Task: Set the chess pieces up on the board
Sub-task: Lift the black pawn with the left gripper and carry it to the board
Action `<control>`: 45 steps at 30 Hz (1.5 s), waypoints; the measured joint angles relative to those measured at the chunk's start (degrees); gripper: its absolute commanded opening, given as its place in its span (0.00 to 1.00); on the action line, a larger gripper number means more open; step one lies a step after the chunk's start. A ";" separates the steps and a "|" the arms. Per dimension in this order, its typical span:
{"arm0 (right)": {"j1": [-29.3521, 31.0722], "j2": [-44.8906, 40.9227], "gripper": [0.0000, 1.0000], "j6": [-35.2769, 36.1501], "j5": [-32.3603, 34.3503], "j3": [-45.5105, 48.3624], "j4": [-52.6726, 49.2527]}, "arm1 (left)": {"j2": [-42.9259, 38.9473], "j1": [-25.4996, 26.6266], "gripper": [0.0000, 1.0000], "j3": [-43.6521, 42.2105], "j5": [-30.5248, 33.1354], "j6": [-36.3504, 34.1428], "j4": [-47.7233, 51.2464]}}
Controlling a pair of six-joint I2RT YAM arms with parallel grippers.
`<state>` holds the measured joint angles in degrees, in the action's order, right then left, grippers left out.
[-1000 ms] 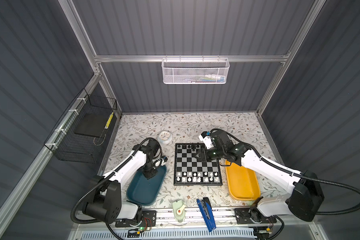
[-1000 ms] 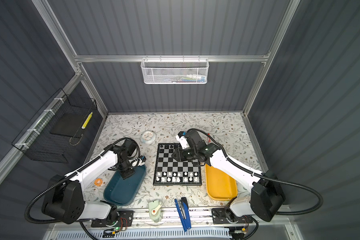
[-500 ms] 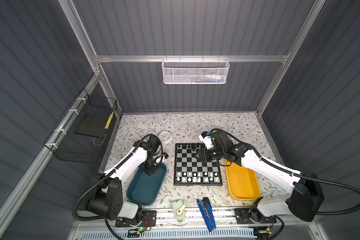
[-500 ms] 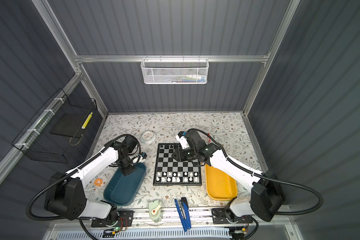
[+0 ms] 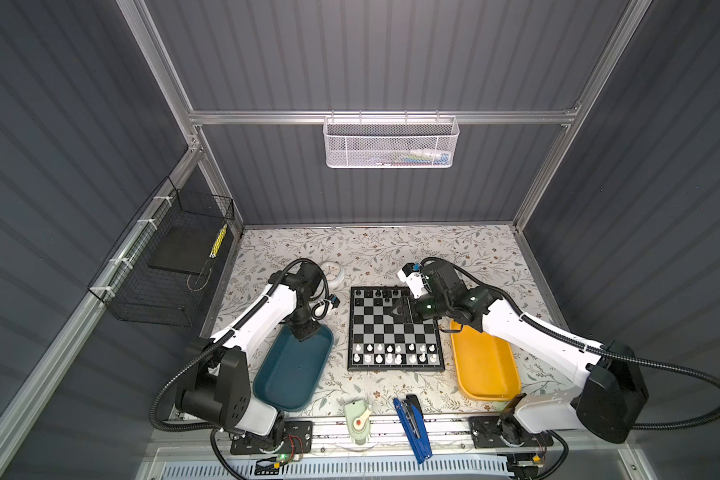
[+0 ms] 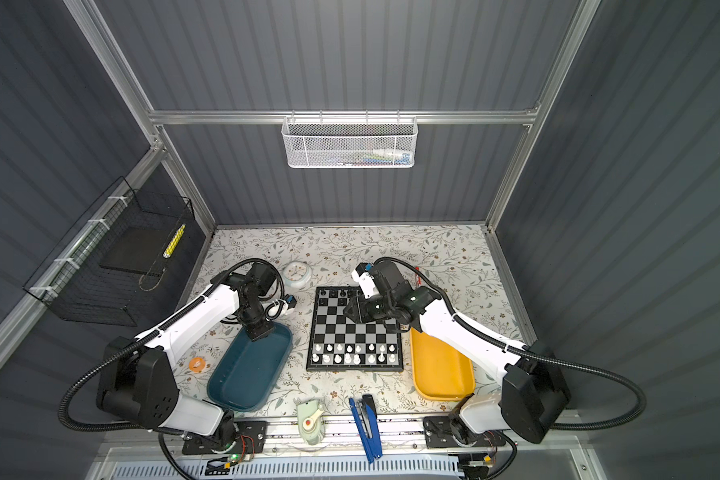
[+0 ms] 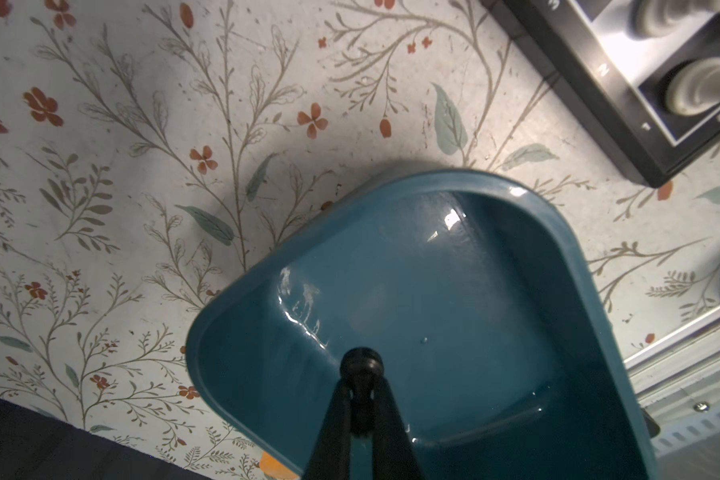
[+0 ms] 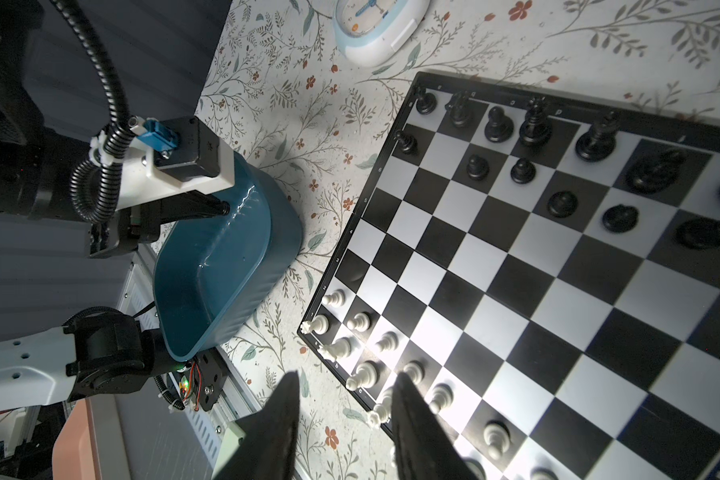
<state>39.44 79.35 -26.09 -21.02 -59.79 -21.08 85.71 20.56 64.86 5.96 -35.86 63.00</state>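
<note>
Found one black chessman [image 7: 360, 360] pinched tight between the tips of the left gripper [image 7: 361, 380], over the teal tray [image 7: 516, 195], well apart from the board [image 5: 391, 328]. Saw white pieces [image 5: 393, 353] filling the two near rows and black pieces [image 8: 535, 120] along the far rows, the right end hidden. Saw nothing else in the teal or yellow tray [image 5: 485, 365]. Judged setup nearly complete. Noted the right gripper [image 8: 345, 386] over the board, jaws parted, empty.

Lab robot test cell: grey ribbed wall panels [image 5: 371, 62], aluminium frame [image 5: 246, 117], arms [image 5: 262, 320] bolted to front rail [image 5: 449, 432].
</note>
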 measured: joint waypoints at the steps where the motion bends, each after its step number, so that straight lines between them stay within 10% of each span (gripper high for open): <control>1: 0.00 0.00 0.39 0.00 0.00 0.00 0.00 | 0.33 0.00 0.05 0.48 -0.11 0.00 0.00; 45: 0.00 -10.23 0.39 -0.94 6.43 5.09 -4.61 | 32.00 13.33 0.05 39.08 -3.23 1.57 -0.04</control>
<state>39.44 69.12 -27.03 -14.59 -54.70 -25.69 117.71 33.89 103.94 2.72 -34.28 62.96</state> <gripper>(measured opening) 0.394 0.104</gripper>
